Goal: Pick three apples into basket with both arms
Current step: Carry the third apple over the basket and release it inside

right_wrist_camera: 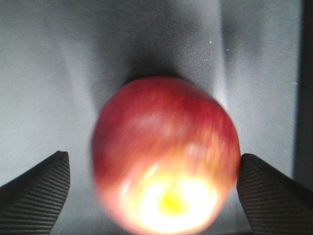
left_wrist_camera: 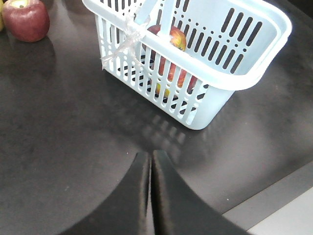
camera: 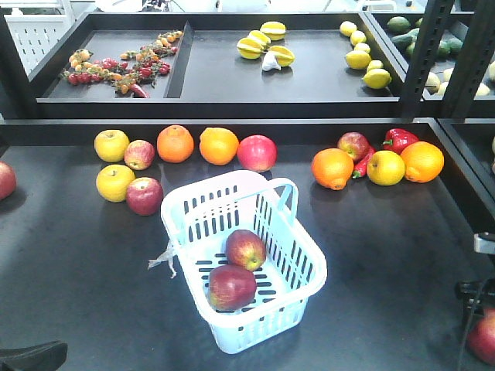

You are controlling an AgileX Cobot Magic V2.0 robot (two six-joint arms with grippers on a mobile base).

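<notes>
The pale blue basket (camera: 313, 249) stands mid-table with two apples inside, one (camera: 246, 249) behind the other (camera: 232, 287). In the left wrist view the basket (left_wrist_camera: 210, 100) is ahead with an apple (left_wrist_camera: 171, 36) showing through its slots. My left gripper (left_wrist_camera: 150, 155) is shut and empty, low over the dark table. A third, blurred apple (right_wrist_camera: 166, 152) lies between the fingers of my right gripper (right_wrist_camera: 154, 155), which is open, with a gap at the left finger (right_wrist_camera: 39, 191). The front view shows this apple (camera: 483, 336) at the bottom right edge.
Loose apples (camera: 145, 195) (camera: 257, 152) (camera: 353, 144), oranges (camera: 175, 144) (camera: 332, 168), yellow fruits (camera: 115, 182) (camera: 385, 168) and a red pepper (camera: 398, 139) line the back of the table. An apple (left_wrist_camera: 27, 18) lies left of the basket. A rear shelf (camera: 224, 77) holds more produce.
</notes>
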